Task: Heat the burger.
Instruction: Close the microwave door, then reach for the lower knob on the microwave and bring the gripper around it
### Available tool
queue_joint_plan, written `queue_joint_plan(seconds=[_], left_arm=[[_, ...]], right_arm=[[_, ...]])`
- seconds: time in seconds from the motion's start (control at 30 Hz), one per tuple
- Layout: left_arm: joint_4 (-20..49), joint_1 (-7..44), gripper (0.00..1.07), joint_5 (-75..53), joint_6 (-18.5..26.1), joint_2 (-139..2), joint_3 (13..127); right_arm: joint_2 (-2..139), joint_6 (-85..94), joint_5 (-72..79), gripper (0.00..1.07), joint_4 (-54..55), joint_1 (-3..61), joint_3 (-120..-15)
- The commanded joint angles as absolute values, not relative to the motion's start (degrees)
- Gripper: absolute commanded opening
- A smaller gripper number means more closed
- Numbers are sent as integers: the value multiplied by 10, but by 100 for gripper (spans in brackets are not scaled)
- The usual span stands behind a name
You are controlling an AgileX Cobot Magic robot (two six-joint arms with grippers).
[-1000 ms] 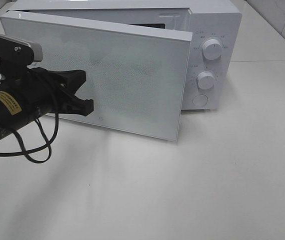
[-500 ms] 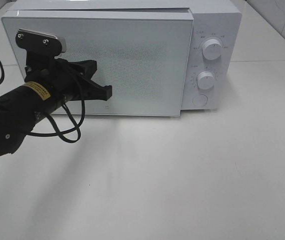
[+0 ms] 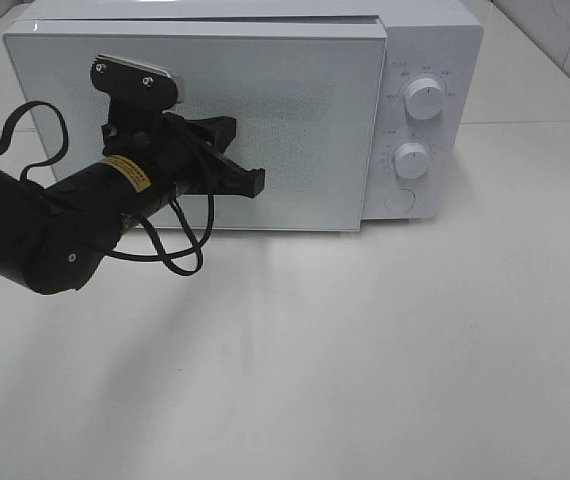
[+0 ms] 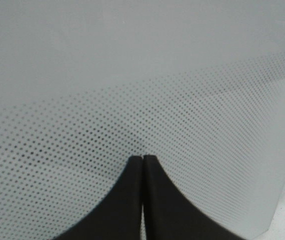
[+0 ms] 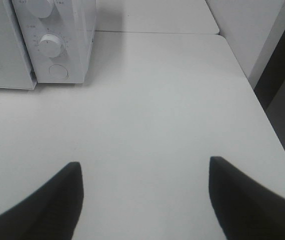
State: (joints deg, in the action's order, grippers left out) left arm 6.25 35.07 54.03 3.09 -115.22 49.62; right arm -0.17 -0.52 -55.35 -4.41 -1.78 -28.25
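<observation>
The burger is hidden in every view. The white microwave (image 3: 435, 40) stands at the back of the table with its dotted glass door (image 3: 305, 120) still slightly ajar. My left gripper (image 3: 258, 185) is shut with nothing in it, its tips against the lower middle of the door. The left wrist view shows those closed fingertips (image 4: 143, 159) touching the dotted glass. My right gripper (image 5: 145, 162) hangs open and empty over bare table to the right of the microwave (image 5: 57, 45); it is out of the exterior high view.
Two round knobs (image 3: 424, 98) (image 3: 412, 160) and a round button (image 3: 400, 200) sit on the microwave's right panel. A black cable loops under the left arm (image 3: 35, 230). The table's right edge (image 5: 252, 90) drops off beside the right gripper.
The microwave door has swung from wider open to only slightly ajar. My left arm has moved right along the door, the gripper staying shut. The right gripper shows no earlier frame.
</observation>
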Motion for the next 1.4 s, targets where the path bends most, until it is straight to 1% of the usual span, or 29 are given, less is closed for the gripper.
queue_joint_plan(seconds=[0.03, 0.07, 0.1, 0.13, 0.17, 0.2, 0.3, 0.67, 0.87, 0.97, 1.0, 1.03, 1.07, 1.1, 1.13, 1.17, 1.2, 1.23, 1.27, 1.4], left_arm=[[101, 344, 0, 551, 32, -1152, 516], [103, 344, 0, 551, 33, -1152, 520], [108, 344, 0, 551, 45, -1152, 525], [108, 344, 0, 551, 45, -1152, 525], [110, 345, 0, 551, 54, -1152, 528], [121, 347, 0, 551, 72, -1153, 534], [134, 351, 0, 549, 83, -1165, 552], [143, 367, 0, 486, 83, -1199, 646], [143, 380, 0, 481, 84, -1199, 653], [143, 394, 0, 477, 88, -1196, 653], [143, 409, 0, 462, 89, -1181, 652], [143, 409, 0, 462, 89, -1181, 652], [143, 416, 0, 453, 94, -1173, 651], [143, 433, 0, 429, 117, -1152, 651], [143, 433, 0, 429, 117, -1152, 651], [143, 449, 0, 410, 141, -1131, 651], [143, 457, 0, 402, 151, -1123, 651], [143, 457, 0, 402, 151, -1123, 651], [143, 470, 0, 381, 170, -1106, 651], [143, 484, 0, 332, 175, -1083, 651]], right_arm=[[-18, -9, -551, 71, -48, -19, -281], [-18, -9, -551, 71, -48, -19, -281], [-18, -9, -551, 71, -48, -19, -281], [-18, -9, -551, 71, -48, -19, -281], [-18, -9, -551, 71, -48, -19, -281], [-18, -9, -551, 71, -48, -19, -281], [-18, -9, -551, 71, -48, -19, -281], [-18, -9, -551, 71, -48, -19, -281], [-18, -9, -551, 71, -48, -19, -281], [-18, -9, -551, 71, -48, -19, -281], [-18, -9, -551, 71, -48, -19, -281], [-18, -9, -551, 71, -48, -19, -281], [-18, -9, -551, 71, -48, -19, -281], [-18, -9, -551, 71, -48, -19, -281], [-18, -9, -551, 71, -48, -19, -281], [-18, -9, -551, 71, -48, -19, -281], [-18, -9, -551, 71, -48, -19, -281], [-18, -9, -551, 71, -48, -19, -281], [-18, -9, -551, 71, -48, -19, -281], [-18, -9, -551, 71, -48, -19, -281]])
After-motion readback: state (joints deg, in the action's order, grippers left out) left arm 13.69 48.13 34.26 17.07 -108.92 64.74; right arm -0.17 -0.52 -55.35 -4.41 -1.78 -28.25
